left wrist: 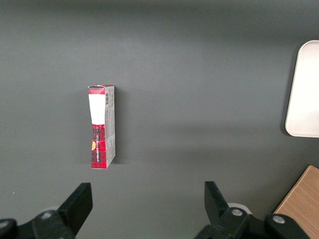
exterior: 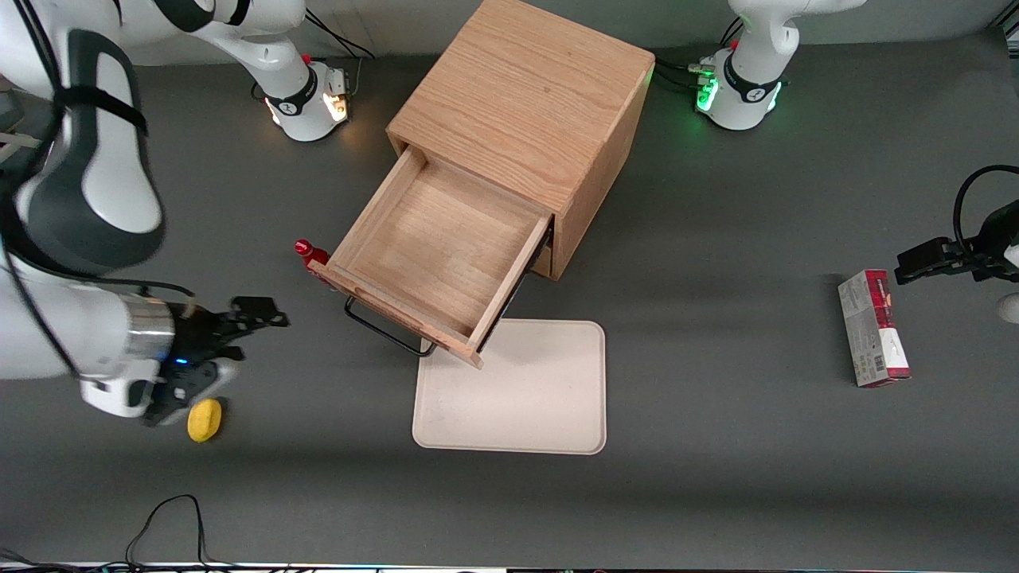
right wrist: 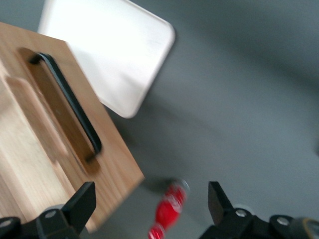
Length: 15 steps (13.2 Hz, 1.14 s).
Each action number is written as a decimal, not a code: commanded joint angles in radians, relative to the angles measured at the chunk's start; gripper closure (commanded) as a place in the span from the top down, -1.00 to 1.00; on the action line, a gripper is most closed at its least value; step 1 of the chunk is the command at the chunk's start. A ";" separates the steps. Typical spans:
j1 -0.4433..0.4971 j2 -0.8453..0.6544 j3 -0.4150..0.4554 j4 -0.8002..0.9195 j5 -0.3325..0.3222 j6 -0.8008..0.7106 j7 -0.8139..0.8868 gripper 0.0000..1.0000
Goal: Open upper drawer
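The upper drawer (exterior: 434, 247) of the cube-shaped oak cabinet (exterior: 517, 95) stands pulled far out, and its inside is bare wood. Its black wire handle (exterior: 382, 328) points toward the front camera. The lower drawer is hidden under it. My right gripper (exterior: 256, 333) is open and empty. It hovers over the table toward the working arm's end, apart from the handle. The right wrist view shows the drawer front (right wrist: 60, 149), its handle (right wrist: 70, 107) and my gripper (right wrist: 150, 199) with fingers spread wide above the table.
A small red bottle (exterior: 306, 253) lies beside the drawer's front corner and also shows in the right wrist view (right wrist: 167, 209). A yellow object (exterior: 204, 419) sits by my gripper. A beige tray (exterior: 517, 390) lies in front of the drawer. A red box (exterior: 873, 326) lies toward the parked arm's end.
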 commanded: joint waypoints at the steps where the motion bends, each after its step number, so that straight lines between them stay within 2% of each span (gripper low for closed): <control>1: 0.030 -0.200 -0.062 -0.247 -0.068 0.070 0.089 0.99; 6: 0.035 -0.517 -0.145 -0.627 -0.075 0.190 0.123 0.96; 9: 0.037 -0.590 -0.150 -0.685 -0.075 0.181 0.185 0.93; 11: 0.047 -0.598 -0.145 -0.685 -0.078 0.181 0.343 0.94; 13: 0.053 -0.598 -0.112 -0.688 -0.142 0.181 0.382 1.00; 15: 0.121 -0.587 -0.133 -0.670 -0.154 0.178 0.408 1.00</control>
